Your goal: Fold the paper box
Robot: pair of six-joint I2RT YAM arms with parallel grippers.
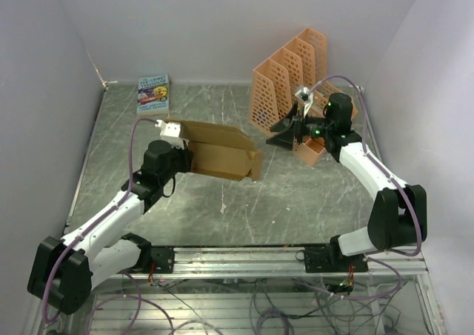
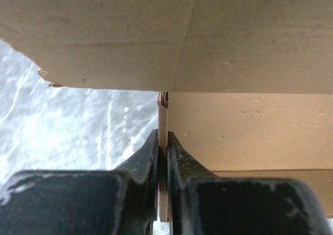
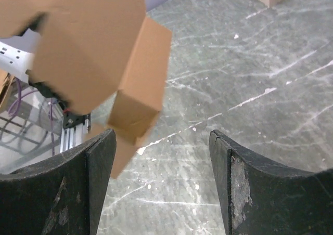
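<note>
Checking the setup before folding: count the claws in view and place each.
2. The left claw is shut on the paper box at its left edge; the right claw hangs open on the right, by the orange rack.

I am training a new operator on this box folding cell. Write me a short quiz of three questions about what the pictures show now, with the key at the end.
1. True or false: the left pincer is shut on a panel edge of the paper box.
2. Which is nearest to the orange file rack? A) the left pincer B) the right pincer C) the paper box
3. Fill the gap: the right pincer's jaws stand ____, gripping nothing.

Key: 1 true; 2 B; 3 open.
</note>
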